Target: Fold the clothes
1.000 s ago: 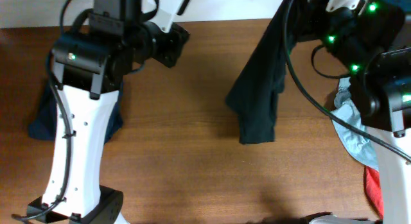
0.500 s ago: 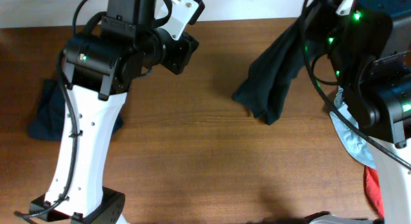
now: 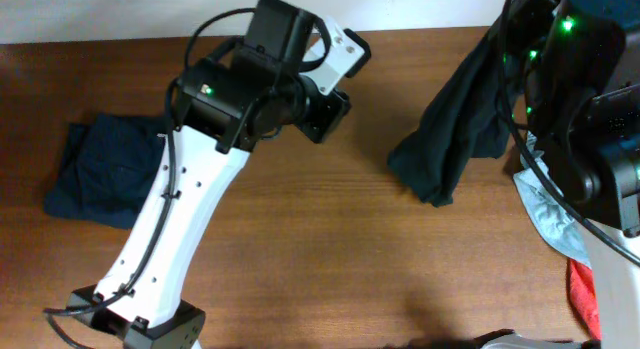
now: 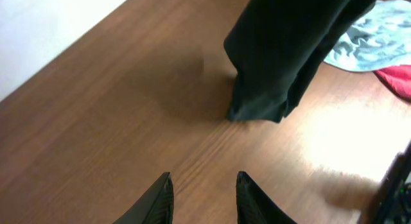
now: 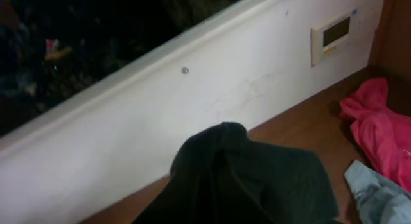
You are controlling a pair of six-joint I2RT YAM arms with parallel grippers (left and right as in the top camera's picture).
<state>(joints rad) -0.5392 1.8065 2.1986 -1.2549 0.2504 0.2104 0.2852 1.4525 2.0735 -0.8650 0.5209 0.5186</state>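
Nothing readable is showing up in any of the views, tbh. The only candidate is the little wall panel (image 5: 332,34) sitting at about 1 o'clock in the right wrist view. It's showing a small screen, but whatever's on it is coming out way too tiny and blurry to make out.
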